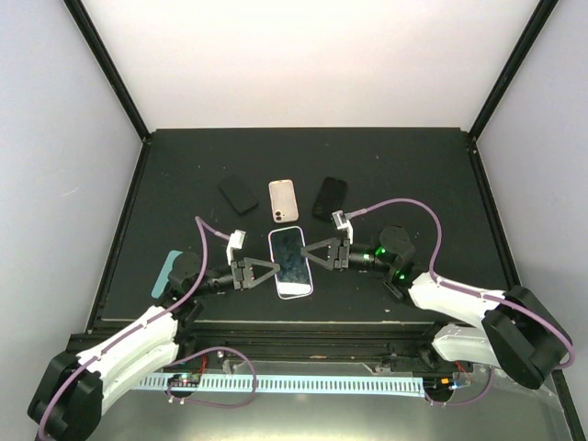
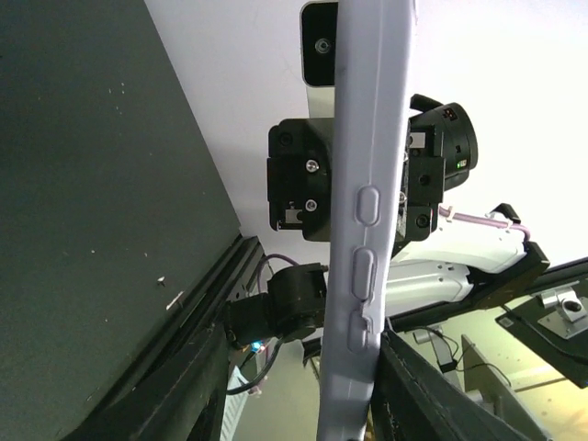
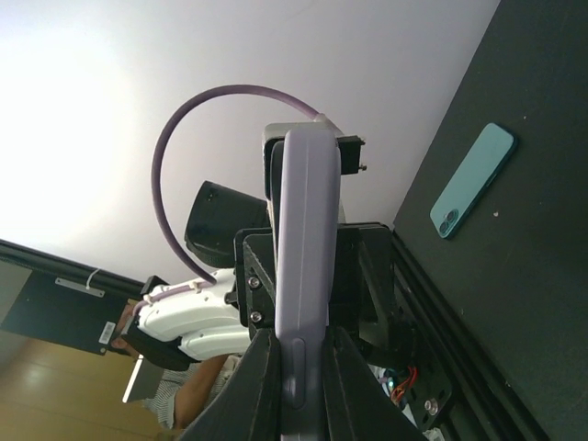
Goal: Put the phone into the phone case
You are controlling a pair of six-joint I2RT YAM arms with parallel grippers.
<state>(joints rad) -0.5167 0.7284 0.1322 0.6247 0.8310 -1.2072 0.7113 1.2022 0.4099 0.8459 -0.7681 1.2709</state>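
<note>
A lavender phone case [image 1: 294,287] is held flat above the table, and a phone [image 1: 291,256] with a dark screen lies within its frame. My right gripper [image 1: 309,254] is shut on the case's right edge. In the right wrist view both fingers [image 3: 262,386] press on the lavender edge [image 3: 308,230]. My left gripper [image 1: 274,273] straddles the left edge. In the left wrist view the case's button side [image 2: 367,138] touches one finger [image 2: 427,390], with a clear gap to the other, so the jaws stand open.
A teal phone [image 1: 166,273] lies at the table's left edge and also shows in the right wrist view [image 3: 471,179]. Further back lie a black item [image 1: 239,194], a pink case [image 1: 283,200] and another black item [image 1: 329,197]. The table's front rail [image 1: 303,326] runs below.
</note>
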